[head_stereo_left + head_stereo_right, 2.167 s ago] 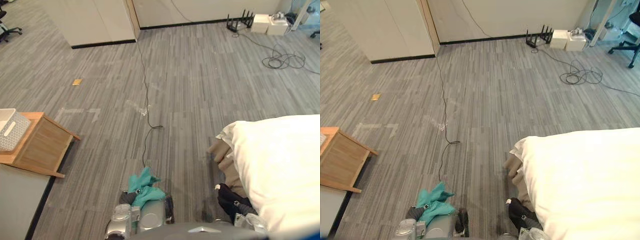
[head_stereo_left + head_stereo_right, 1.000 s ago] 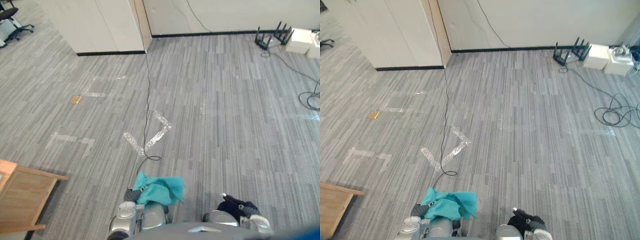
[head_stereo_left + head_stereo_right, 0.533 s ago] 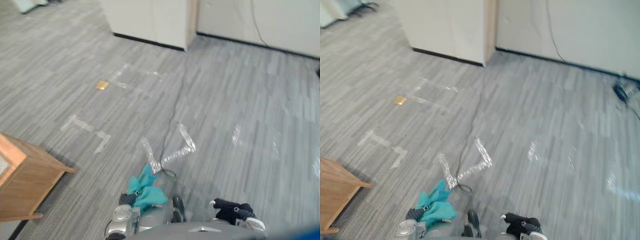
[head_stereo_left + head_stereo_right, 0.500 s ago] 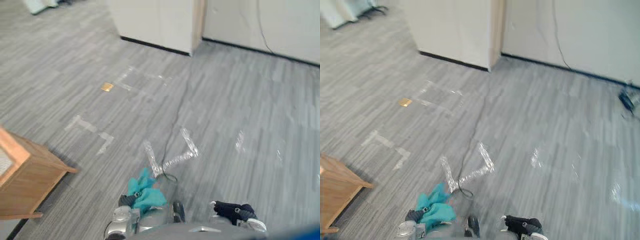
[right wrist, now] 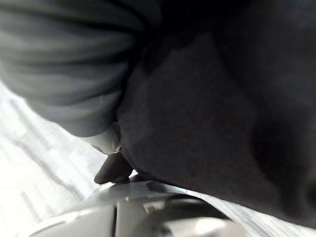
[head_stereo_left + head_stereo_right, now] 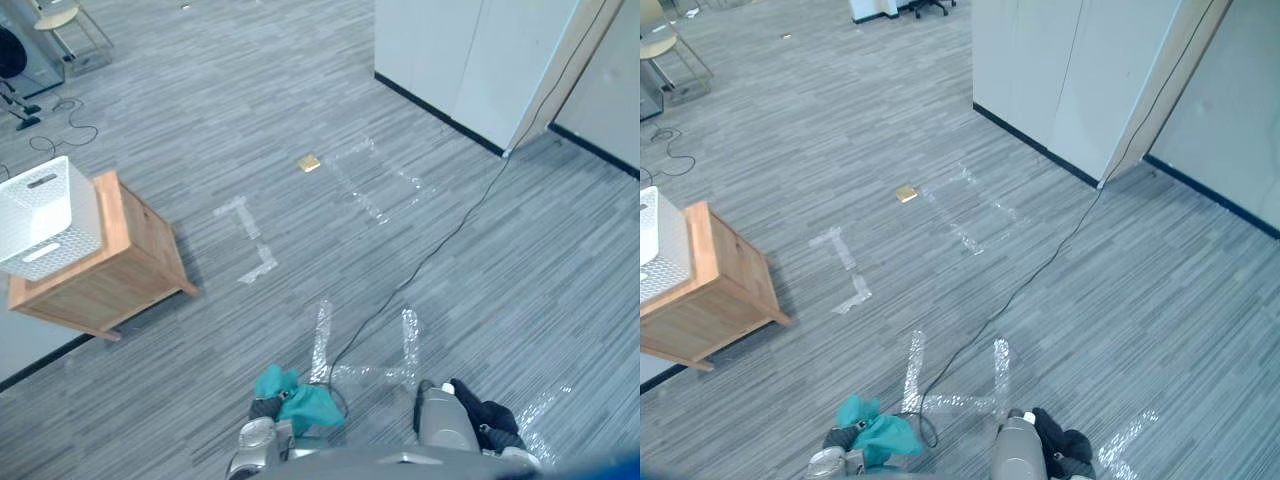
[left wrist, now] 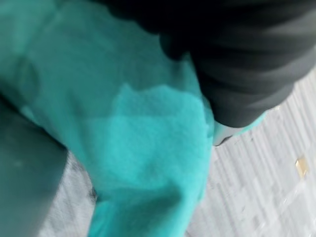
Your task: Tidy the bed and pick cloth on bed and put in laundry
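The view has swung left. The bed is out of sight, and the white laundry basket (image 6: pixel 40 215) on its wooden bench (image 6: pixel 125 270) now shows, well apart across the floor (image 6: pixel 300 120). The left hand (image 6: pixel 264 408) has its fingers clamped on the teal cloth (image 6: pixel 305 402). The right hand (image 5: pixel 112 170) is holding a dark cloth (image 5: pixel 197 123), its fingers closed. Likely the carry is under way, with the walk to the basket left.

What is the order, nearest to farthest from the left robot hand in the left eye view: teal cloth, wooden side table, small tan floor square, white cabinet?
1. Teal cloth, held in the left robot hand.
2. Wooden side table, left.
3. Small tan floor square, ahead.
4. White cabinet, far ahead right.
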Tool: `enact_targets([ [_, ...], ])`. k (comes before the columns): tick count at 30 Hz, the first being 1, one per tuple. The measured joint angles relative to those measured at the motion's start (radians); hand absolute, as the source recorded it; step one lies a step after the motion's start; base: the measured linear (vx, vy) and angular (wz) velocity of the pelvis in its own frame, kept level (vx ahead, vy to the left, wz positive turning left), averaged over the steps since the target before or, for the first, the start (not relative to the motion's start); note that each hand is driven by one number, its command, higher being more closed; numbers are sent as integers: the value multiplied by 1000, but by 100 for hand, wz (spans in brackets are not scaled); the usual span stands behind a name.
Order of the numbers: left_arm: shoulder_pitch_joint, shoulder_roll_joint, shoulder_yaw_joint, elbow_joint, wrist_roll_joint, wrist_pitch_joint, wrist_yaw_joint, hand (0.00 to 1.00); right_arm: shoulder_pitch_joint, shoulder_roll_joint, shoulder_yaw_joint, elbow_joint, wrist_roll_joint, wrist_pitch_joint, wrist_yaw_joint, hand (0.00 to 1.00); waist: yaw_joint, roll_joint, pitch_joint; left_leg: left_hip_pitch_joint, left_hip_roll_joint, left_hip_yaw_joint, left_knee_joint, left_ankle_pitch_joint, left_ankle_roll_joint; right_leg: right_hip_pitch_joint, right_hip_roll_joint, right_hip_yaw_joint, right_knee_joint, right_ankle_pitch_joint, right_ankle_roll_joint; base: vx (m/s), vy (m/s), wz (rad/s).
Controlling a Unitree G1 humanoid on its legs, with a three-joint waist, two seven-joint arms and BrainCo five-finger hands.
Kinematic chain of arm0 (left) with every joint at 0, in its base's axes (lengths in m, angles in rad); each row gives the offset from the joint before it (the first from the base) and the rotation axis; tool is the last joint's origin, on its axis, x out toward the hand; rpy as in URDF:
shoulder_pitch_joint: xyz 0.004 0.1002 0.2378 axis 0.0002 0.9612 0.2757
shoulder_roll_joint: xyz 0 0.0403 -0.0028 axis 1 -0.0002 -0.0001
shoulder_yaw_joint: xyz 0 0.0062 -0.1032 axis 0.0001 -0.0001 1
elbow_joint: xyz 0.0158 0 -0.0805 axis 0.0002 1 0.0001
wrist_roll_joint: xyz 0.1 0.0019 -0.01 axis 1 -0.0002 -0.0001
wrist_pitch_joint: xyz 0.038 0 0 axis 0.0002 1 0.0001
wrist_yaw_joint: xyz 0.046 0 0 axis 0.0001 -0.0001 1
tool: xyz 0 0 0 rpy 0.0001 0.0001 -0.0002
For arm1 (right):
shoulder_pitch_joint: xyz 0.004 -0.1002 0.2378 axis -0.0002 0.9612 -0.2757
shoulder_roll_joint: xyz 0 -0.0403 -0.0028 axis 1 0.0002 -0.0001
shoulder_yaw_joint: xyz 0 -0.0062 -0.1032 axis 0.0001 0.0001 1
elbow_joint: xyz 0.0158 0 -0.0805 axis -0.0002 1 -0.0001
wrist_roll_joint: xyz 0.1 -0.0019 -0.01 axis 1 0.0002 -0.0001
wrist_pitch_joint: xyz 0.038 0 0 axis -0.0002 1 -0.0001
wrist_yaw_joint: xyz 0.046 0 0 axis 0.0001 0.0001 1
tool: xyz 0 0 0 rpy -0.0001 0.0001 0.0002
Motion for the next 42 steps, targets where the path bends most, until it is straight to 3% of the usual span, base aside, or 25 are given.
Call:
enact_targets([
  [1,0,0,6,0,1,0,-1,100,0,0,2,0,-1,0,0,100,-2,-3,1,-19,11,-2,52,-1,-1,17,5,-14,-4,-15,-2,356,-283,63],
  [2,0,-2,28,-9,1,0,-5,100,2,0,5,-1,-1,3,1,100,-6,3,1,-112,35,-6,253,1,-6,66,14,-56,-29,-32,-10,295,-232,72],
  [4,3,-2,62,-49,-12,2,-5,100,12,-12,31,-7,-2,4,-1,100,0,1,18,-306,95,-9,674,128,-30,176,40,-125,-80,-55,-41,316,-218,76],
  [7,12,-2,59,-89,-43,2,2,100,15,-30,72,-13,-2,4,-2,100,31,6,27,-422,139,128,923,139,-28,331,53,-146,-174,-82,-57,298,-73,14],
  [11,5,-1,53,-108,-50,-13,3,100,9,-30,75,-4,-3,6,0,100,51,-8,28,-532,120,320,772,74,-21,453,21,-167,-301,-48,-9,299,115,3],
  [12,2,1,50,-109,-50,-16,3,100,-2,-26,74,1,-3,10,1,100,52,-18,32,-546,90,402,629,52,4,480,-5,-171,-319,-47,3,-33,264,16],
  [14,-2,0,36,-105,-46,-17,3,100,-4,-22,62,-6,-7,11,2,100,50,-20,28,-533,25,530,289,149,84,522,-32,-187,-333,-51,47,60,311,35],
  [15,-4,8,19,-95,-51,-17,2,100,-14,-18,49,5,-24,15,2,100,51,-36,21,-502,-32,573,161,211,201,553,-53,-179,-337,-64,73,367,302,74],
  [16,-11,19,13,-90,-43,-17,2,100,-27,-1,44,10,-32,17,5,100,40,-68,12,-486,-87,566,96,225,215,555,-72,-166,-352,-36,62,416,276,75],
  [18,-14,17,20,-90,-46,-15,3,100,-57,27,42,-2,-40,15,7,100,58,-71,11,-489,-100,558,91,214,224,565,-45,-107,-439,24,47,280,137,42],
  [20,-16,18,18,-87,-46,-14,4,100,-80,41,42,-8,-41,15,14,100,76,-75,6,-458,-125,566,75,201,230,582,-51,-95,-453,107,68,237,82,16],
  [22,-6,24,10,-66,-45,-12,2,100,-84,45,44,-4,-42,8,26,100,78,-66,-15,-407,-159,551,21,179,211,580,-61,-53,-416,157,87,226,130,14],
  [23,5,25,4,-54,-44,-7,1,100,-83,39,41,21,-44,4,31,100,70,-54,-37,-350,-198,516,-58,159,190,550,-73,-27,-276,157,89,120,251,56],
  [24,9,35,-35,-29,-42,-3,1,100,-69,37,8,32,-28,4,38,100,56,-51,-48,-284,-231,474,-116,160,178,473,-99,4,-40,190,120,64,269,78],
  [26,9,70,-106,-13,-35,7,-1,100,-61,19,-1,27,-37,3,37,100,41,-59,-56,-199,-275,408,-161,150,172,352,-117,89,305,306,121,-41,226,109],
  [27,7,90,-131,3,-35,8,-1,100,-46,10,10,27,-40,3,38,100,40,-78,-62,-167,-290,373,-170,136,166,266,-127,109,479,303,128,113,145,106],
  [28,5,95,-138,8,-36,9,-1,100,-42,11,14,26,-40,3,38,100,39,-78,-62,-148,-293,350,-175,131,168,233,-130,100,529,299,123,292,89,98],
  [30,2,113,-152,11,-16,13,1,100,-44,7,16,23,-40,4,35,100,8,-78,-56,-81,-292,253,-194,113,162,120,-131,45,600,191,67,220,71,107],
  [33,-9,130,-184,18,-1,14,1,100,-35,12,15,33,-40,7,30,100,-8,-79,-24,7,-260,179,-187,100,136,63,-87,-2,439,14,78,93,-25,96],
  [36,-8,127,-186,19,4,14,1,100,-45,1,25,30,-40,6,28,100,-12,-59,-13,44,-195,134,-180,72,87,9,16,2,120,2,39,323,-106,51],
  [37,-8,128,-182,19,6,13,1,100,-46,1,30,27,-40,6,27,100,-12,-57,-4,58,-165,116,-180,55,60,-13,54,20,-84,64,26,368,-157,57],
  [38,-8,128,-178,19,6,13,1,100,-46,1,33,27,-40,6,26,100,-11,-59,-3,61,-161,110,-180,51,53,-19,57,27,-126,87,21,393,-195,56],
  [40,-4,121,-130,17,7,12,1,100,-47,10,56,23,-40,7,24,100,-10,-82,8,91,-147,79,-180,14,10,-47,55,96,-338,227,30,401,-265,52],
  [41,3,117,-112,18,13,12,1,100,-46,10,63,22,-40,7,24,100,-11,-84,11,105,-141,72,-173,-3,11,-51,49,100,-332,265,31,480,-291,68],
  [42,0,92,-82,18,37,11,0,100,-45,0,66,19,-40,7,26,100,-22,-60,22,125,-98,56,-142,-37,7,-53,75,86,-253,301,21,506,-265,68],
])
